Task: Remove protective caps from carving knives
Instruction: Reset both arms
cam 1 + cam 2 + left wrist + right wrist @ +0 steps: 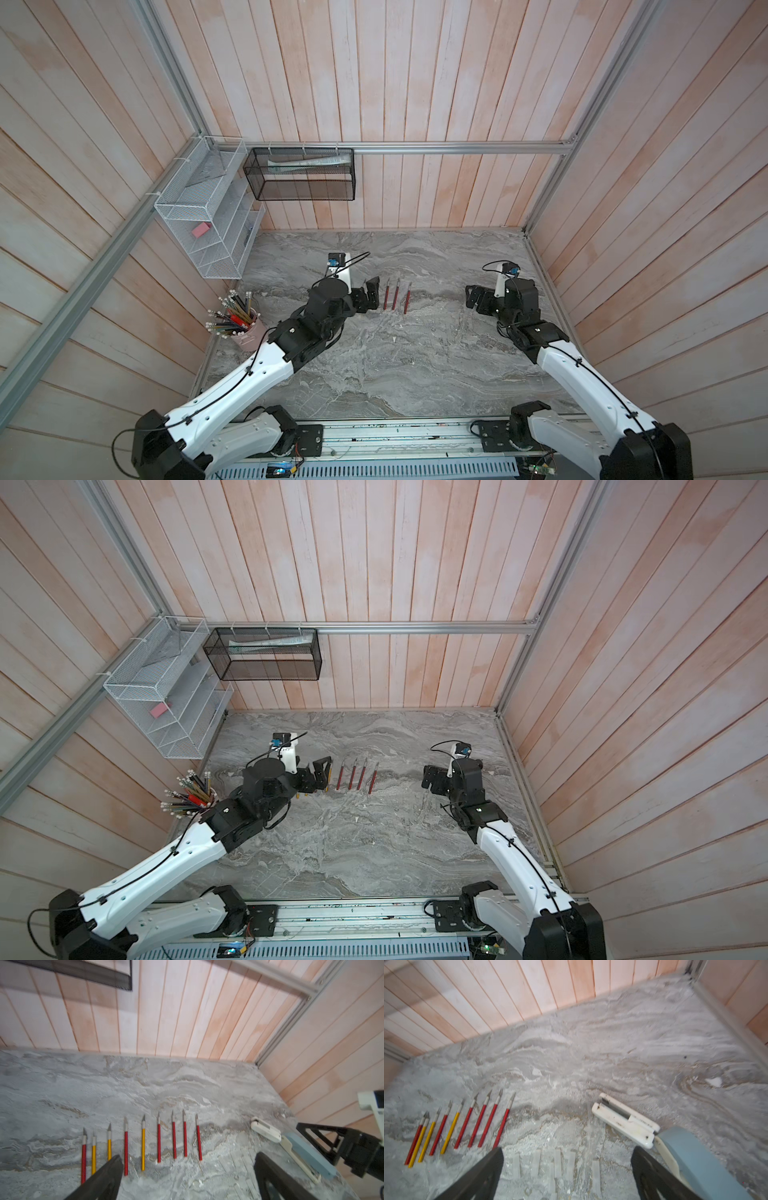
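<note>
Several carving knives (pixel 159 1142) with red or yellow handles lie side by side in a row on the marble table (pixel 415 374), their grey blade tips bare. The same knives (pixel 483 1124) appear in the right wrist view, and some of them (pixel 395 296) in both top views. Several protective caps (pixel 557 1160), whitish translucent sleeves, lie loose on the table to the right of the row. My left gripper (pixel 189 1156) hangs open above the handle ends, holding nothing. My right gripper (pixel 568 1149) stands open over the loose caps, also holding nothing.
A white flat tool (pixel 625 1120) and a pale blue case (pixel 691 1159) lie beside the caps, under the right arm. A pink cup of pencils (pixel 245 328) stands at the table's left edge. A white wire rack (pixel 208 220) and a black mesh basket (pixel 299 174) hang on the walls.
</note>
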Action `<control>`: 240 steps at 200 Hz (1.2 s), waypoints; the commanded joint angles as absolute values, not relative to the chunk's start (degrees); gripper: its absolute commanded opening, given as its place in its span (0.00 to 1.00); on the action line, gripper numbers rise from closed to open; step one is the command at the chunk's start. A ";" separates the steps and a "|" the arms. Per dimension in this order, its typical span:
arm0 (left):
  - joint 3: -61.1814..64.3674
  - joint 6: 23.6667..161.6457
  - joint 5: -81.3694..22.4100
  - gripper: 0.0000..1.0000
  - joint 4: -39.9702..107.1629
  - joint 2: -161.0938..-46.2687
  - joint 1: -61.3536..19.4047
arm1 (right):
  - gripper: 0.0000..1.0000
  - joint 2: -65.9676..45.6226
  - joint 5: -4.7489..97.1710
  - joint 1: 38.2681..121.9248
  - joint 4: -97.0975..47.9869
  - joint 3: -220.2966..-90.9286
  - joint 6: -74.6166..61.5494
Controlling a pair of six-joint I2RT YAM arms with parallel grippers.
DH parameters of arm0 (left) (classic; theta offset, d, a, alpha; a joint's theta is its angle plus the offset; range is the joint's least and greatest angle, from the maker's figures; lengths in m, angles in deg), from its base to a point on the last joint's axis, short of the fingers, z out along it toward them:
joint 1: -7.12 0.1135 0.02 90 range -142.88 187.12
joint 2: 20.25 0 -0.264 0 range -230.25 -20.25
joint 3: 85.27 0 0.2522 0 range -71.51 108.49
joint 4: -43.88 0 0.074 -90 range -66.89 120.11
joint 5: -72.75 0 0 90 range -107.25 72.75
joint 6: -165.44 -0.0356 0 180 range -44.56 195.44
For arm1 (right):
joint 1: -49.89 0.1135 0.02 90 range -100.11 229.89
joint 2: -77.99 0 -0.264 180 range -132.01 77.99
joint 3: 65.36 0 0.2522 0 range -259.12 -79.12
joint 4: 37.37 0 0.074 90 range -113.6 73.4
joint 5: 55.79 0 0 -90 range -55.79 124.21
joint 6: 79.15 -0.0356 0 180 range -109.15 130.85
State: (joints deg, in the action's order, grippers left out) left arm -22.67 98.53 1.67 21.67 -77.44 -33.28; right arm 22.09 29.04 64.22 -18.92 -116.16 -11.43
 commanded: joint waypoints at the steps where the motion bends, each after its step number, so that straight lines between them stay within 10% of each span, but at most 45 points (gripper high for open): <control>1: -29.51 95.21 5.89 1.00 31.13 -71.61 -31.53 | 0.98 26.53 21.15 63.96 -23.15 -113.58 -11.02; 60: -41.56 95.04 7.56 1.00 41.47 -65.56 -26.71 | 0.98 35.31 11.46 63.89 -31.07 -106.25 -5.58; 105: -48.71 87.01 -10.57 1.00 52.65 -67.18 -20.19 | 0.98 34.71 10.12 63.56 -34.38 -104.81 -0.37; 240: -62.54 75.66 -0.37 1.00 66.95 -66.55 -9.65 | 0.98 23.35 18.24 49.29 -56.45 -95.31 1.65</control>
